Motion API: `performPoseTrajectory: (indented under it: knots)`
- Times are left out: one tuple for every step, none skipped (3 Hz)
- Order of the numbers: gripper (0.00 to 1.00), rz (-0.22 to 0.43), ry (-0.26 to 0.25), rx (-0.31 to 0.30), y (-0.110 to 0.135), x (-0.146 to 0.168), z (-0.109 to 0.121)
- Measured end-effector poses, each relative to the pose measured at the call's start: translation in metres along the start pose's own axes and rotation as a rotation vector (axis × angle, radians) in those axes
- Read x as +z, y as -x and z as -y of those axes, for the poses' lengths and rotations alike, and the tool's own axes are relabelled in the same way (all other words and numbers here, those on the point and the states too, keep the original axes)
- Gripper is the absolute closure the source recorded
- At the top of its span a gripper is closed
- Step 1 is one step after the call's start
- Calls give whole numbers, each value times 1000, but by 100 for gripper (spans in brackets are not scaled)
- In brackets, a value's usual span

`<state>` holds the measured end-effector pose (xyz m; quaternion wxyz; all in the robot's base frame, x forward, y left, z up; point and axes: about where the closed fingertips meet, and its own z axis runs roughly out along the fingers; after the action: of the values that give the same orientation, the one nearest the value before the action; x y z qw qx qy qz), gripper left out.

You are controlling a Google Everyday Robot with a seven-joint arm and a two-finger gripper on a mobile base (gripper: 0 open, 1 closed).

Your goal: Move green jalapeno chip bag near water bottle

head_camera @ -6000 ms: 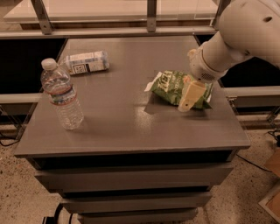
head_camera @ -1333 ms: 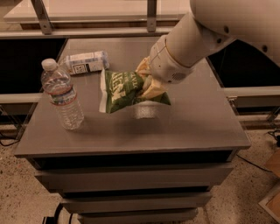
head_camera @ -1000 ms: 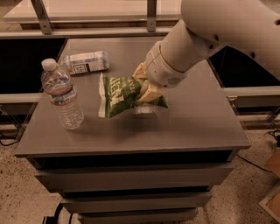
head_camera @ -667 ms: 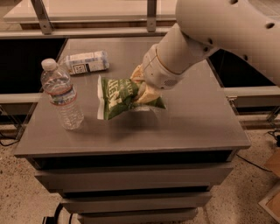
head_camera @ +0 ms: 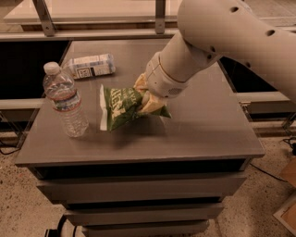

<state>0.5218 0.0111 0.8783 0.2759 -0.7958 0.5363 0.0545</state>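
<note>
The green jalapeno chip bag (head_camera: 119,108) is a crinkly green bag with white lettering and a white left edge. It hangs low over the grey table (head_camera: 203,125), left of centre. My gripper (head_camera: 146,99) comes in from the upper right on a large white arm and is shut on the bag's right end. The water bottle (head_camera: 65,100), clear and ribbed with a white cap, stands upright at the table's left side, a short gap left of the bag's white edge.
A white and blue carton (head_camera: 89,66) lies on its side at the back left of the table. A metal railing (head_camera: 160,14) runs behind the table. Drawer fronts (head_camera: 138,190) sit below the table's front edge.
My gripper has carried the bag from the table's right side leftward toward the bottle. The bottle and carton have not moved.
</note>
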Motion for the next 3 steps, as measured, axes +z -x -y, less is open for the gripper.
performPoseTrajectory:
  knots:
    - [51,-4,3,2,3,4,0]
    - [28,-8,5,10,3,6,0]
    - [4,-7,5,21,4,6,1]
